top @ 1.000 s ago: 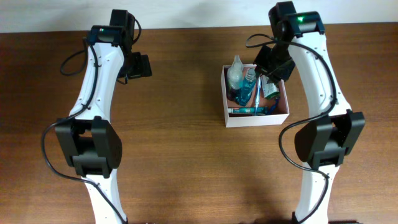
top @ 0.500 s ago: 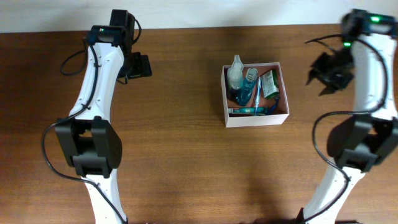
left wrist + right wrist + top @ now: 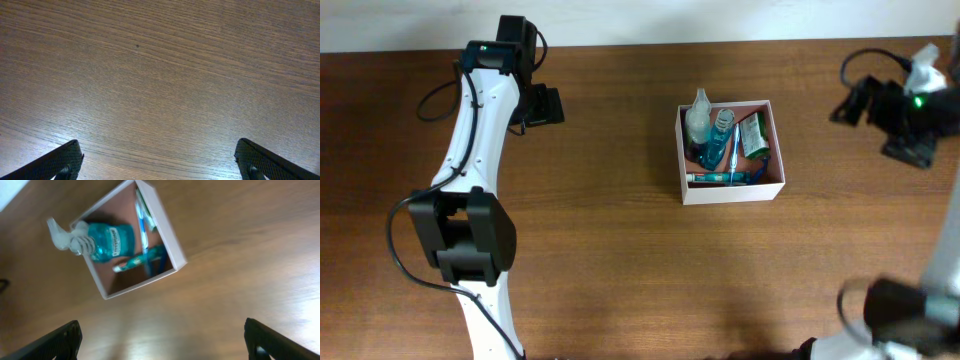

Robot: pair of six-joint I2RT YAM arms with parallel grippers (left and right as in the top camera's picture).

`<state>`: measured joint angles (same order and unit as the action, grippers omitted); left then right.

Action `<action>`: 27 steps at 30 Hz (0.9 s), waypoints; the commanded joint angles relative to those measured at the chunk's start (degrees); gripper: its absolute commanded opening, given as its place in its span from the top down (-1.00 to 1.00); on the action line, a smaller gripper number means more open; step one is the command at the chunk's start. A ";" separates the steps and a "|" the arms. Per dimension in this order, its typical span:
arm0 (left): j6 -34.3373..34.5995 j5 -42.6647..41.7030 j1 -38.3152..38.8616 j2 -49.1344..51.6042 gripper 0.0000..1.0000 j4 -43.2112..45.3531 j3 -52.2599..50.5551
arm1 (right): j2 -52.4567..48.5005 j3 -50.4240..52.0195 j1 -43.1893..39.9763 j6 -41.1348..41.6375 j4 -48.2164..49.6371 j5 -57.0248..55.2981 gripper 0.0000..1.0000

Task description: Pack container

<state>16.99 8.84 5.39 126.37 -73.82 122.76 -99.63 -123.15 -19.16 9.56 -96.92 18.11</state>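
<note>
My right end effector (image 3: 165, 342) wide, empty, by the desk's right edge; container (image 3: 732, 192) right of desk centre, spray bottle (image 3: 697, 118) overhanging its rim, so a low pass could topple it.

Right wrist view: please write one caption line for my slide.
Open right gripper over the brown wooden table, facing the square white-walled container packed with a blue bottle and other toiletries.

Soft, even light covers the brown desk (image 3: 620, 250), a pale glare spreads low in both wrist views, and blur smears the box (image 3: 169, 235) in the right wrist view.
</note>
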 commanded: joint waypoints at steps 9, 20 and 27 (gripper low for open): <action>0.55 -0.02 -0.15 -0.59 -0.99 0.09 -0.15 | 27.67 21.49 -0.31 -2.47 -0.42 -9.51 -0.97; 0.55 -0.02 -0.15 -0.59 -0.99 0.11 -0.15 | 40.63 33.38 -0.33 -2.49 -0.42 -9.57 -0.97; 0.55 -0.02 -0.15 -0.59 -0.99 0.09 -0.15 | 40.06 33.42 -0.33 -2.49 -0.39 -9.57 -0.97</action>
<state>16.99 8.84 5.39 126.37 -73.84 122.76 -58.83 -90.19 -19.20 7.49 -96.99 9.23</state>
